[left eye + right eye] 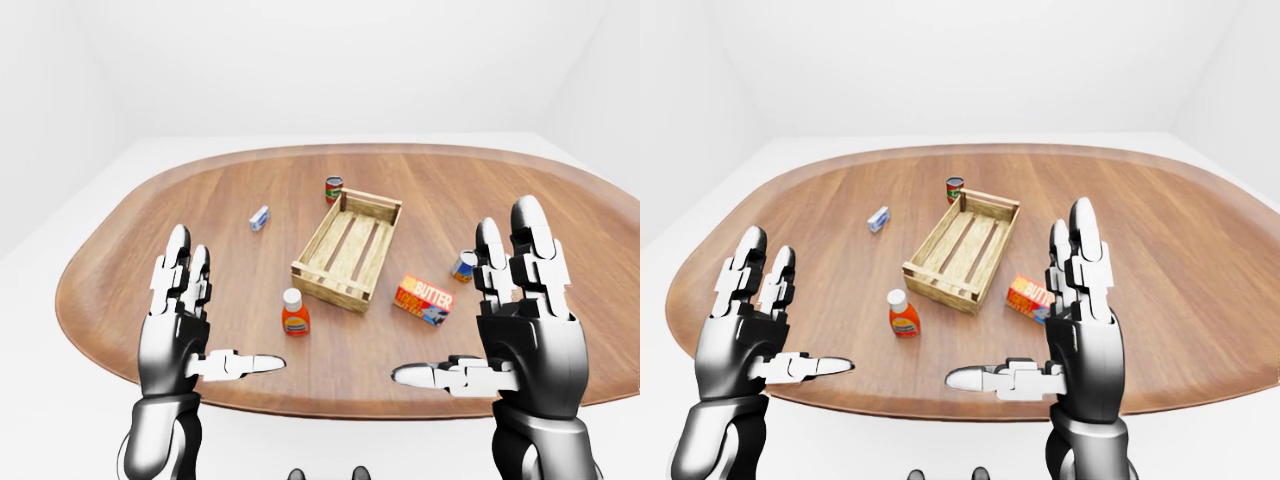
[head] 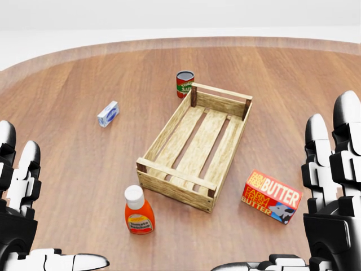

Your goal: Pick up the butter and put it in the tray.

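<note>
In the left-eye view the left hand (image 1: pixel 185 325) and right hand (image 1: pixel 520 320) are hanging over the near edge of the oval wooden table (image 1: pixel 150 240), fingers spread wide and gripping nothing; a blue can (image 1: pixel 463 266) is peeking out beside the right fingers; in the head view the slatted wooden tray (image 2: pixel 194 147) is lying with nothing inside it; the butter box (image 2: pixel 272 197) is resting on the table just right of the tray's lower corner, apart from it; a ketchup bottle (image 2: pixel 138 211) is standing at its lower left, a tomato can (image 2: pixel 184 84) is standing by its upper corner, and a small blue-and-white box (image 2: pixel 108 113) is lying well left; in the right-eye view the right hand is partly covering the butter box.
</note>
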